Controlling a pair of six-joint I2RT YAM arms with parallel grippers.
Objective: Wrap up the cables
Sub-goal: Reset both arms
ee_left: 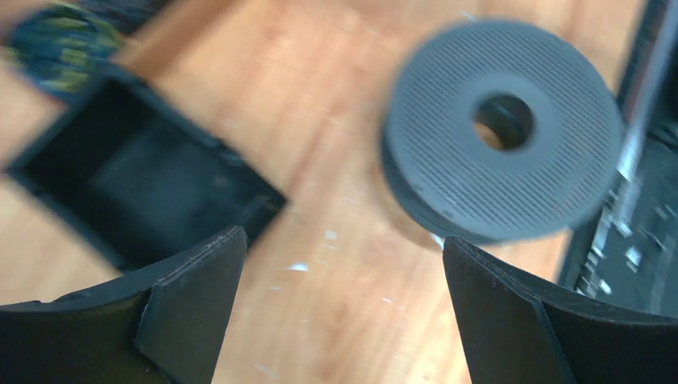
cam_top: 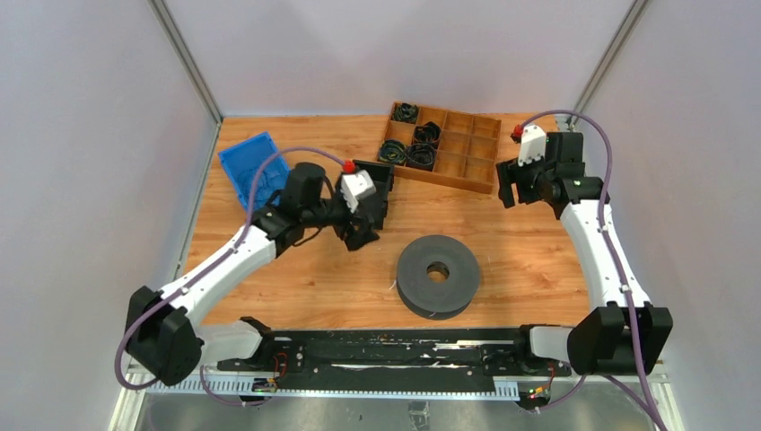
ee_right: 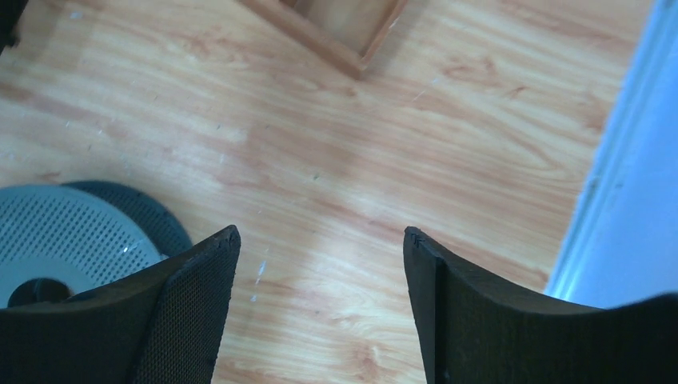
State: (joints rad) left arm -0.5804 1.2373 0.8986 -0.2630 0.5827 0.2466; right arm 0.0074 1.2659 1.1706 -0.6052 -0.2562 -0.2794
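The cables are coiled in the wooden tray at the back. A grey spool (cam_top: 438, 274) with a centre hole lies flat mid-table; it also shows in the left wrist view as the spool (ee_left: 504, 132) and at the left edge of the right wrist view as the spool (ee_right: 56, 240). My left gripper (cam_top: 362, 235) hovers left of the spool, open over bare wood, with nothing between the jaws (ee_left: 344, 240). My right gripper (cam_top: 510, 193) hangs at the back right, also open and empty (ee_right: 320, 236).
A black open box (ee_left: 136, 180) sits by the left gripper. A wooden compartment tray (cam_top: 485, 184) at the back holds black and green coiled bundles (cam_top: 408, 153); its corner (ee_right: 348, 62) shows ahead of the right gripper. A blue bin (cam_top: 251, 166) stands back left. Enclosure wall (ee_right: 632, 160) is close on the right.
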